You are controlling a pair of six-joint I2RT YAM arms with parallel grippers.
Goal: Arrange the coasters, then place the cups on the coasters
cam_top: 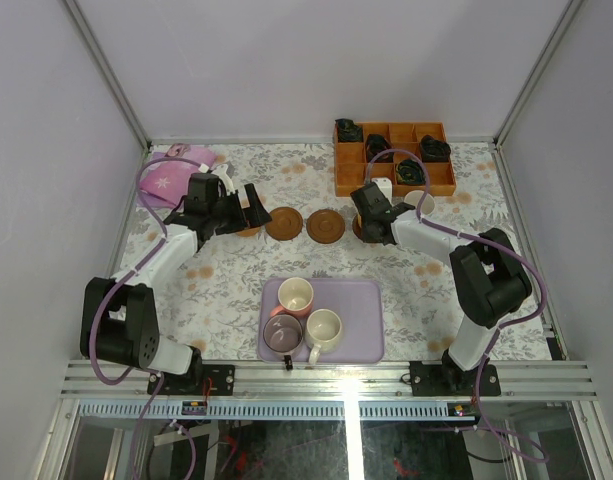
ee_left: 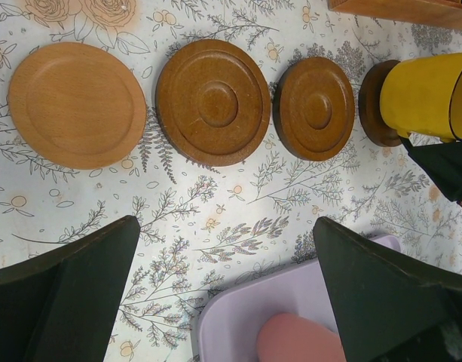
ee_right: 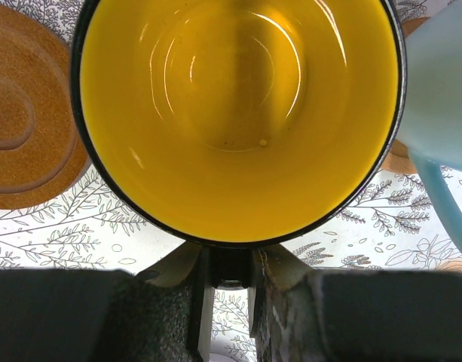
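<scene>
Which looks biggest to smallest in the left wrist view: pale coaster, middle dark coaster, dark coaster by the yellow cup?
1. Pale coaster, only just.
2. Middle dark coaster.
3. Dark coaster by the yellow cup.
Distance from the camera may explain the gap; true sizes unsure.

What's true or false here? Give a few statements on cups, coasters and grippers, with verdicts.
1. Three cups sit in the lavender tray. True.
2. The left gripper holds a coaster. False: it is open and empty, above the coasters.
3. The right gripper is shut on the yellow cup. True.
4. The light blue cup is in the tray. False: it stands outside, beside the yellow cup.
5. Three coasters are bare. True.
</scene>
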